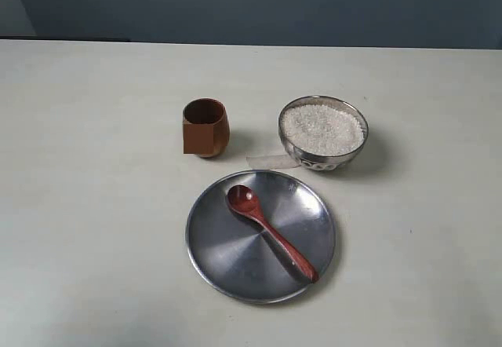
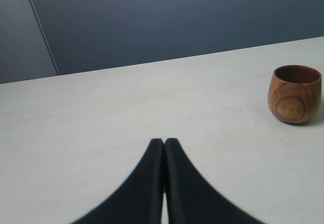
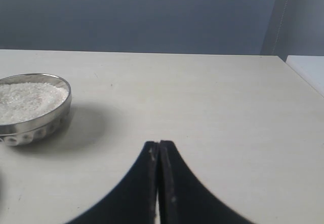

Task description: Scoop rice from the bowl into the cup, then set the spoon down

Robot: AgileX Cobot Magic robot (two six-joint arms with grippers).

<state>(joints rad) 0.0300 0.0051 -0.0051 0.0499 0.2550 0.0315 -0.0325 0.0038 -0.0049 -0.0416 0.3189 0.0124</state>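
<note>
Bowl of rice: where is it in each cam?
Exterior: bowl right of centre, above the plate, right of the cup.
Left wrist: not in it; only the cup shows.
Right wrist: bowl at the picture's left edge, partly cropped.
Shared landmark: dark blue-grey wall behind the pale table.

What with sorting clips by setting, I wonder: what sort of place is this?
Likely a staged test bench, not a kitchen: pale table, plain blue-grey wall, only a cup, a bowl of rice and a spoon on a plate.
</note>
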